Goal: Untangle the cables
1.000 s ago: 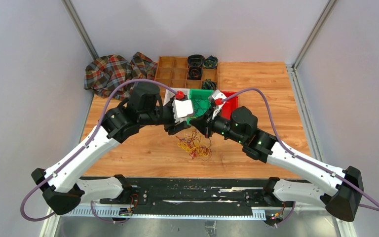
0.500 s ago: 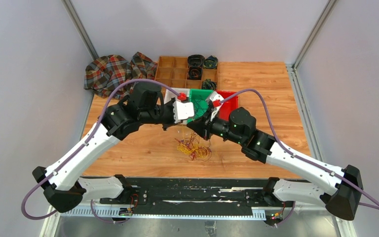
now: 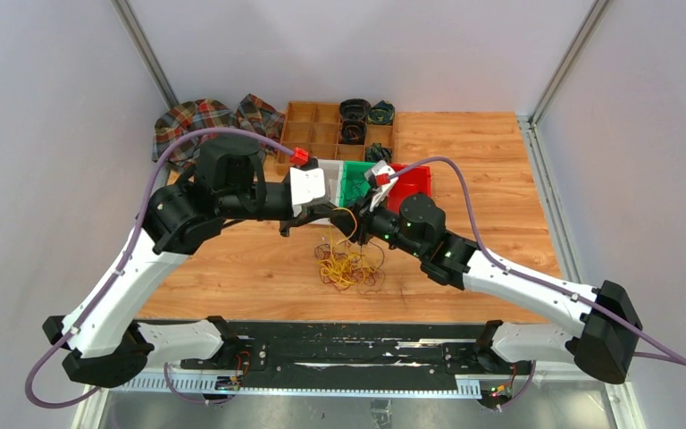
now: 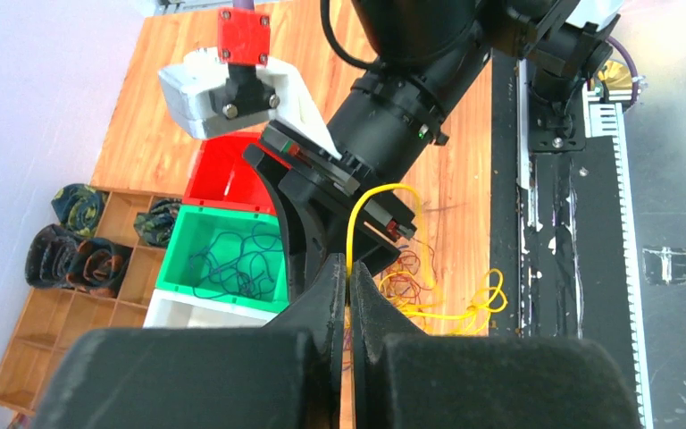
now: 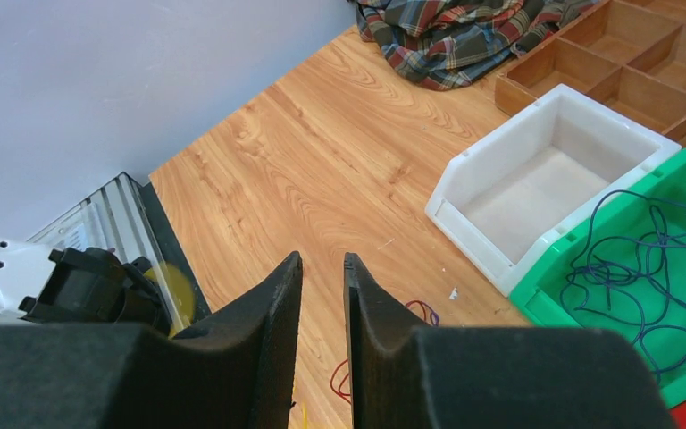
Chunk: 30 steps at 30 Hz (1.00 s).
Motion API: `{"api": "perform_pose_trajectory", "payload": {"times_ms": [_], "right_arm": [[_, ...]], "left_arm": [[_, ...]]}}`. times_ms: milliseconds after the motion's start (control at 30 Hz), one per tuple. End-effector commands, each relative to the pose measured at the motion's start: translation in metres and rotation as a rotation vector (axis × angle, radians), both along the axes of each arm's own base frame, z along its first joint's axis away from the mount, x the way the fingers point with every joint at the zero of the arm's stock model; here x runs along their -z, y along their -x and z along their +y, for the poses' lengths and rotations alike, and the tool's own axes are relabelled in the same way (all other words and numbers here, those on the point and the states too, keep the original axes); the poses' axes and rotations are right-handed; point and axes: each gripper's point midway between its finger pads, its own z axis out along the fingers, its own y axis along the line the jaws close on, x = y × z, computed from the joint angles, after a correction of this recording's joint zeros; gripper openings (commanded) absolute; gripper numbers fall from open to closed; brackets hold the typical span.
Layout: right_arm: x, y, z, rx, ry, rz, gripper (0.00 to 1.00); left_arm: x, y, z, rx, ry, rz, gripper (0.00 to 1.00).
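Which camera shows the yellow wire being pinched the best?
The left wrist view: the yellow wire rises in a clear arc from the shut left gripper pinching it. The top view shows it only as a small loop between the arms, above the wire pile. I cannot pick it out in the right wrist view.

- The whole desk (image 3: 464,161) is seen from a fixed point above and behind the arm bases, looking down and forward.
- The left wrist view is taken close over the left hand (image 4: 348,268), facing the right arm (image 4: 411,98).
- The right wrist view is taken close over the right hand (image 5: 322,264), facing the desk's far left corner.
- The green bin (image 3: 357,183) is shared by all three views.
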Motion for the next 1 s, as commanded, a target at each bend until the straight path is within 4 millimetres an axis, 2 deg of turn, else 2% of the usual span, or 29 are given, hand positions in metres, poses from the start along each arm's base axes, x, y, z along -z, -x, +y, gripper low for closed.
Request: {"api": "perform_pose_trajectory", "payload": {"times_ms": [0, 133, 200, 267, 400, 500, 567, 633, 833, 967], "right_arm": [[0.003, -0.004, 0.005, 0.027, -0.039, 0.008, 0.25], [0.021, -0.009, 0.001, 0.065, -0.014, 0.031, 0.33], [0.025, -0.013, -0.01, 0.121, 0.0, 0.029, 0.44], [0.023, -0.02, -0.029, 0.208, 0.011, 0.012, 0.54], [0.015, -0.045, -0.077, 0.418, 0.059, -0.008, 0.61], [0.017, -0.064, -0.119, 0.597, 0.1, 0.029, 0.64], [0.019, -0.077, -0.157, 0.759, 0.128, 0.053, 0.66], [0.016, -0.08, -0.184, 0.854, 0.137, 0.053, 0.67], [0.008, -0.081, -0.242, 1.035, 0.094, 0.062, 0.68], [0.011, -0.076, -0.277, 1.161, 0.063, 0.086, 0.66]], "left_arm": [[-0.021, 0.014, 0.007, 0.023, 0.031, -0.007, 0.0], [-0.048, 0.006, 0.011, -0.011, 0.059, -0.098, 0.0], [-0.06, -0.005, 0.013, -0.049, 0.062, -0.155, 0.0], [-0.066, -0.019, 0.013, -0.098, 0.063, -0.2, 0.0], [-0.068, -0.039, 0.004, -0.147, 0.084, -0.227, 0.0], [-0.065, -0.056, -0.013, -0.167, 0.107, -0.192, 0.0], [-0.064, -0.066, -0.026, -0.17, 0.122, -0.183, 0.0], [-0.067, -0.082, -0.041, -0.186, 0.156, -0.186, 0.0], [-0.062, -0.123, -0.085, -0.185, 0.197, -0.189, 0.0], [-0.043, -0.154, -0.113, -0.203, 0.189, -0.179, 0.0]]}}
